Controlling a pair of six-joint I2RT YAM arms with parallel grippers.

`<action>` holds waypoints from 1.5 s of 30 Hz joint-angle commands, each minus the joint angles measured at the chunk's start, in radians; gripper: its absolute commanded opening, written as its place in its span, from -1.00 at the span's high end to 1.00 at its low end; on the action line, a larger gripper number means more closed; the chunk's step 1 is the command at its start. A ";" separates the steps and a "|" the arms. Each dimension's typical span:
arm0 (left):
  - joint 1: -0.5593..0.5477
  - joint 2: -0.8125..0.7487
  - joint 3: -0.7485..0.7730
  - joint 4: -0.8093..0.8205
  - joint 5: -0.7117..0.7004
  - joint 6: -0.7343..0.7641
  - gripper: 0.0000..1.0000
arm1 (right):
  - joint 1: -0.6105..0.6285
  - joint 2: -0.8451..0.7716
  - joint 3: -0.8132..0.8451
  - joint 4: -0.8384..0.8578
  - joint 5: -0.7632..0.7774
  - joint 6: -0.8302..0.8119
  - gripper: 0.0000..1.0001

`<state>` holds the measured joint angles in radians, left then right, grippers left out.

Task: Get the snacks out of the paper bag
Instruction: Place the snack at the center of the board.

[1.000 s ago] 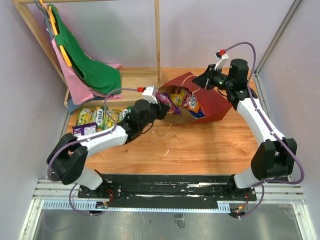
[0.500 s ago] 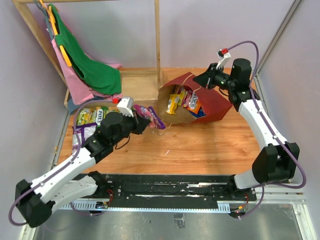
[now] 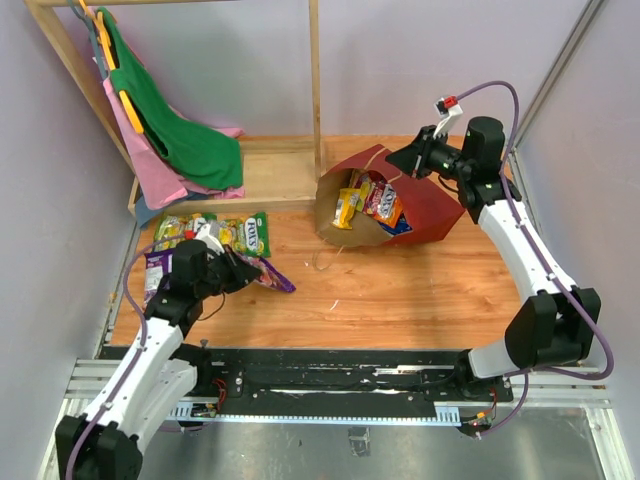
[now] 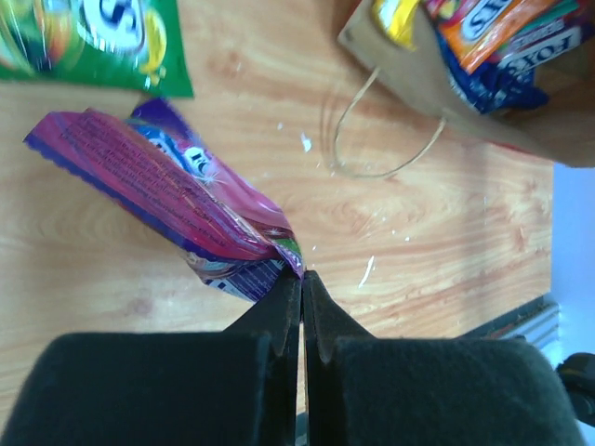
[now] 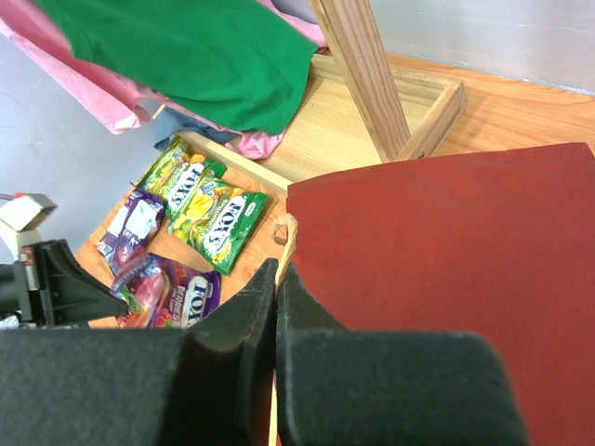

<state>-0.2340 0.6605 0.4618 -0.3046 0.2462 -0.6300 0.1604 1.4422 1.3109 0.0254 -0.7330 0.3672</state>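
Well left of the paper bag point(image 3: 428, 208) lying on the desk point(image 3: 400, 295), the left jaws clench one corner of a purple sweet packet point(image 3: 273, 277) beside green packets point(image 3: 215, 232); more snacks point(image 3: 370, 203) crowd the bag's open mouth, whose cord handle the right jaws pinch

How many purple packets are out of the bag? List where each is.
2. One loose packet lies near the table's left edge; the held packet is in the left gripper. Others may be hidden.
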 commanded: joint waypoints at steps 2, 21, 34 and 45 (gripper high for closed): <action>0.094 0.057 -0.041 0.102 0.176 -0.074 0.99 | -0.007 -0.032 -0.007 0.002 -0.002 -0.021 0.99; 0.199 -0.001 0.092 -0.179 -0.326 -0.161 -0.55 | -0.008 -0.008 0.001 0.003 -0.011 -0.020 0.99; 0.126 0.172 0.050 0.083 -0.099 -0.092 -0.31 | -0.007 0.009 -0.002 0.029 -0.026 0.006 0.99; 0.015 0.336 -0.185 0.396 -0.243 -0.312 -0.12 | -0.007 0.018 -0.002 0.030 -0.029 0.006 0.99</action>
<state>-0.2138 0.9813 0.3595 -0.0547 0.0723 -0.8299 0.1604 1.4528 1.3109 0.0254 -0.7391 0.3672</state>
